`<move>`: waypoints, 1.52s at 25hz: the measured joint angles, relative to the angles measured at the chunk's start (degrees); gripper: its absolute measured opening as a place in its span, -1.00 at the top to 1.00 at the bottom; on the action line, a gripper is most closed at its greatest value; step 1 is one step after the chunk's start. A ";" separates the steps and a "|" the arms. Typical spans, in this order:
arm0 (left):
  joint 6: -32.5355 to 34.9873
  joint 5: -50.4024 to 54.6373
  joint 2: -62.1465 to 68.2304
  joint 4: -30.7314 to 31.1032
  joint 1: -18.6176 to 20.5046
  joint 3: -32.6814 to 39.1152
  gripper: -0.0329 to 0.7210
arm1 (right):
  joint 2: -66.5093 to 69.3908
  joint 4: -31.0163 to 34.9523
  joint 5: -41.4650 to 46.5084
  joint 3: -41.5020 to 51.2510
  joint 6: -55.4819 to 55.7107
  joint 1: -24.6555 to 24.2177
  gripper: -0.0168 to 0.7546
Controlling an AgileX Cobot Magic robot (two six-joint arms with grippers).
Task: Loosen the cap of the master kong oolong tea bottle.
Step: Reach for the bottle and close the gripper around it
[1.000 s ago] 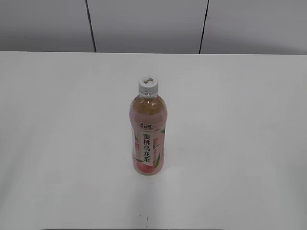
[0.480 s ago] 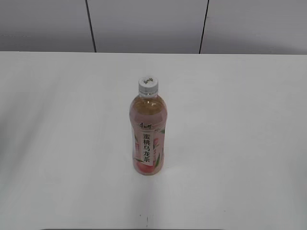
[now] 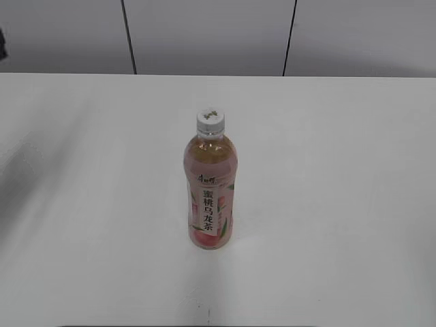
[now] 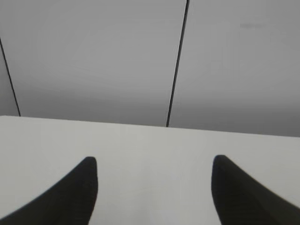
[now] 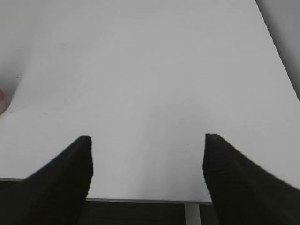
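The master kong oolong tea bottle point(image 3: 210, 197) stands upright in the middle of the white table point(image 3: 340, 170), with pale amber tea and a pink peach label. Its white cap point(image 3: 210, 121) with a brownish mark sits on the neck. My left gripper point(image 4: 154, 159) is open and empty over bare table, facing the back wall, and the bottle is out of its view. My right gripper point(image 5: 147, 137) is open and empty above the table's near edge. A pink sliver of the bottle point(image 5: 2, 99) shows at that view's left edge.
A grey panelled wall point(image 3: 211, 34) with dark seams stands behind the table. A small dark shape point(image 3: 2, 42) shows at the left edge of the exterior view, with a soft shadow point(image 3: 27, 177) on the table's left side.
The dark shape has appeared at the exterior view's left edge and the shadow on the table's left has grown. The bottle has not moved.
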 joint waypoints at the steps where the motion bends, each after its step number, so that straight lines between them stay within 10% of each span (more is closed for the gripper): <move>1: -0.17 -1.87 2.69 0.20 0.00 0.00 -0.33 | 0.00 0.00 0.00 0.00 0.00 0.00 -0.48; 18: -12.89 -44.39 31.27 25.47 0.00 3.11 -0.33 | 0.00 0.00 0.00 0.00 0.00 0.00 -0.48; 31: -14.46 -45.86 31.38 52.97 0.00 7.90 -0.34 | 0.00 0.00 0.00 0.00 0.00 0.00 -0.48; 38: -15.48 -45.86 31.38 62.89 0.00 7.90 -0.74 | 0.00 0.00 0.00 0.00 0.00 0.00 -0.48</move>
